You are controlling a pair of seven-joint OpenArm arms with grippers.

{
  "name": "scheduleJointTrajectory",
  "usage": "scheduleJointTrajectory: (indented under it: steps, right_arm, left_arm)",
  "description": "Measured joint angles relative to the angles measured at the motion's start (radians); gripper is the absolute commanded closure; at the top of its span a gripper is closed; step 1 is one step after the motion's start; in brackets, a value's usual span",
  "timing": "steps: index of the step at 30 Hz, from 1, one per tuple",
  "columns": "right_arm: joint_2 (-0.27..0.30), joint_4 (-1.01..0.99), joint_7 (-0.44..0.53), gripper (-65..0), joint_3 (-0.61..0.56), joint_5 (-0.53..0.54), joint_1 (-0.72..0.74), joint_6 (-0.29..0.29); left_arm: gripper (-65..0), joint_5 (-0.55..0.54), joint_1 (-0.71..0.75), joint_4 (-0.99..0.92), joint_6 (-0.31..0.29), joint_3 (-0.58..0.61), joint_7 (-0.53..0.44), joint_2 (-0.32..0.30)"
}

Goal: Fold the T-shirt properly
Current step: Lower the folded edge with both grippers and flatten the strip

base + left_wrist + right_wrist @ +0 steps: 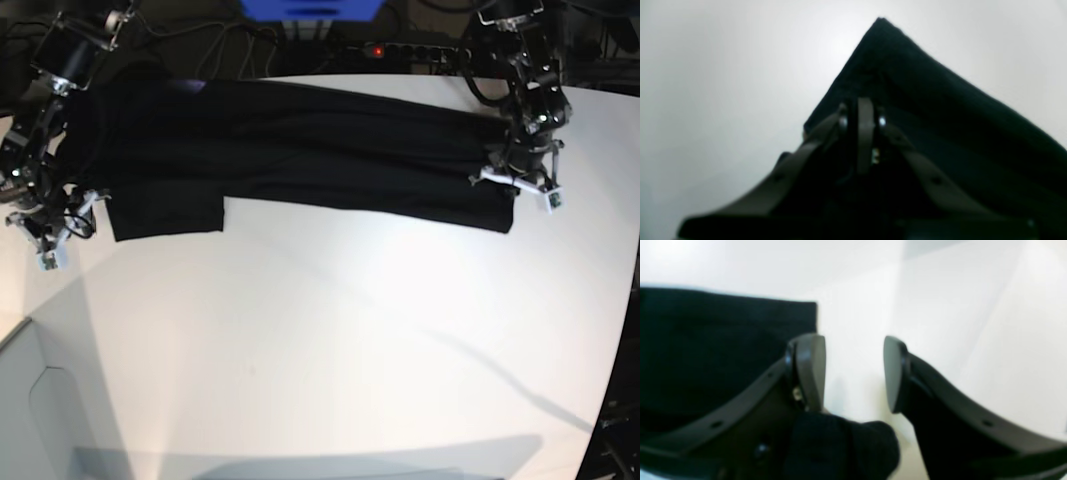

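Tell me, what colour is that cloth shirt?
Plain black cloth T-shirt, clearest in the base view.

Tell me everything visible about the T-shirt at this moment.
The T-shirt is plain black cloth, stretched as a long folded band across the far side of the white table, one sleeve hanging nearer at its left. The left hand is shut on a corner; the right hand is open beside the sleeve edge.

My right end effector (pixel 853 373) hangs with its jaws part open, bare white worktop (pixel 940 306) showing between them. The black T-shirt (pixel 716 350) lies flat to my left, and a bunched fold of it sits just below my left finger (pixel 810 370).
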Motion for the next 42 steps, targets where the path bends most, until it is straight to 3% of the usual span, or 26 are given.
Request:
scheduleJointTrajectory:
  steps: [6,9,15,20,28,30,37,42]
  right_arm:
    - [0.084,-0.276,-0.028,-28.4,-0.007,0.188,0.092,0.0]
    - [0.093,-0.348,-0.014,-28.4,-0.006,0.263,0.09,-0.003]
    - [0.083,-0.343,-0.08,-28.4,-0.042,0.286,0.098,-0.003]
    - [0.051,-0.337,-0.069,-28.4,-0.063,0.298,0.103,-0.004]
    - [0.046,-0.335,-0.062,-28.0,-0.098,0.303,0.106,-0.004]
    - [0.046,-0.335,-0.062,-24.7,-0.098,0.303,0.106,-0.004]
    - [0.045,-0.339,-0.071,-1.2,-0.1,0.301,0.106,-0.004]
    - [0.043,-0.338,-0.083,0.0,-0.131,0.298,0.121,-0.003]
  left_arm:
    - [0.0,0.0,0.0,-0.003,0.0,0.0,0.0,0.0]
    - [0.0,0.0,0.0,-0.003,0.0,0.0,0.0,0.0]
    - [0.0,-0.003,0.0,-0.003,0.0,0.0,0.001,0.0]
    - [0.0,-0.002,-0.007,-0.003,0.0,0.0,0.005,0.0]
    - [0.0,0.0,-0.012,-0.004,0.0,0.0,0.008,0.0]
    - [0.0,0.0,-0.012,-0.004,0.0,0.0,0.008,0.0]
    - [0.0,0.0,-0.014,-0.004,0.0,0.0,0.008,0.0]
    - [0.0,0.0,-0.014,-0.004,0.0,0.0,0.009,0.0]
